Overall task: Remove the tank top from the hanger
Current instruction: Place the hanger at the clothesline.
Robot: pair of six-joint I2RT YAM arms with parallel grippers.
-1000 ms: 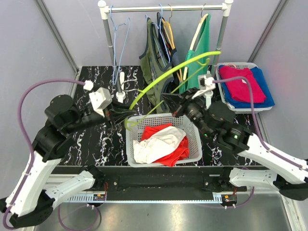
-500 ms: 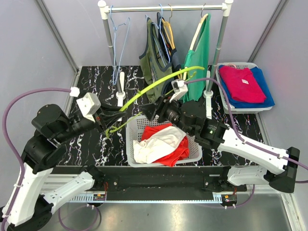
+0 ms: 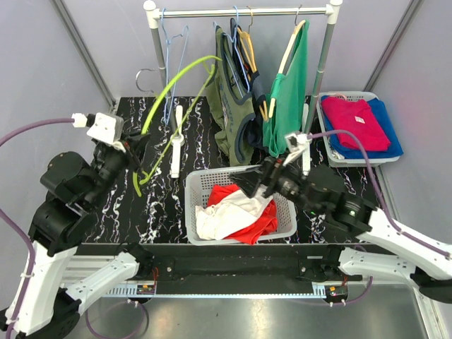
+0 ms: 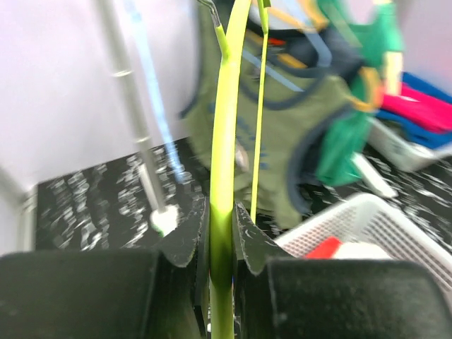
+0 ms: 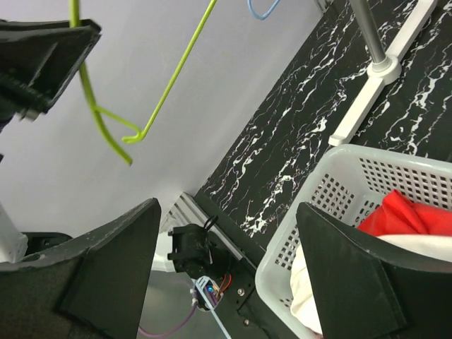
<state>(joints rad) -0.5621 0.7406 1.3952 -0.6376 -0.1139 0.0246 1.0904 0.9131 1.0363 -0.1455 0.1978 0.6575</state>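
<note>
- the black marbled table (image 3: 159, 205) spreads in front of your two arms, and everything else stands on it.
- the clothes rack (image 3: 240, 12) stands at the far edge, with wire hangers on its rail.
- an olive tank top (image 3: 232, 106) hangs from that rail, and a green garment (image 3: 286, 106) hangs just to its right.
- the white basket (image 3: 192, 212) sits at the near middle of the table, between the arms.
- a heap of red and white clothes (image 3: 233, 212) lies inside it; you cannot tell from these views which piece is a tank top.
- a side basket (image 3: 346, 94) at the far right holds folded pink and blue clothes.
- the lime hanger (image 4: 227, 141) is bare and rises from your left arm towards the rack.
- your left gripper (image 4: 220, 227) is clamped on the thick lime bar, a finger pressed to each side of it.
- your right gripper (image 5: 227, 212) has its jaws spread wide with nothing between them, and it hangs over the far part of the white basket.
</note>
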